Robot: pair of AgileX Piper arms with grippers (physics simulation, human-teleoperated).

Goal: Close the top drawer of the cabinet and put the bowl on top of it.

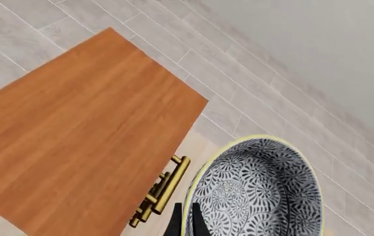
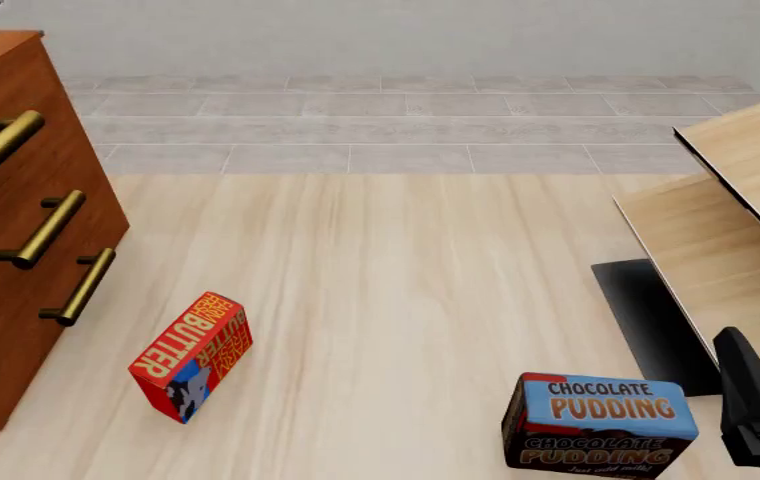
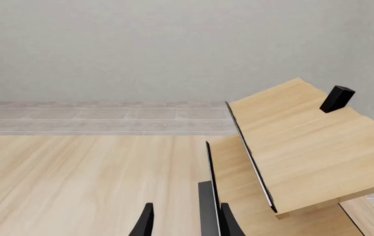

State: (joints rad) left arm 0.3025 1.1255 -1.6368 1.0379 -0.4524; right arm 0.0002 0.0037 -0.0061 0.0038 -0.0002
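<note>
Over cabinet (image 1: 75,142) top, left gripper (image 1: 185,221) fingers pinch bowl (image 1: 259,191) rim; right gripper (image 3: 183,221) open, holding nothing.

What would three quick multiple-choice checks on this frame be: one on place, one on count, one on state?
1. Where is the bowl?
A. On the table between the boxes
B. Held up beside the cabinet top
C. Inside a drawer

2. How many brass handles show on the cabinet front in the front view?
A. One
B. Three
C. Five

3. The left end effector is:
A. Shut on the bowl's rim
B. Open, holding nothing
C. Out of view

Answers:
1 B, the left wrist view shows it raised next to the cabinet top, not resting on it.
2 B, three bars sit in a row.
3 A, dark fingers pinch the yellowish rim.
</note>
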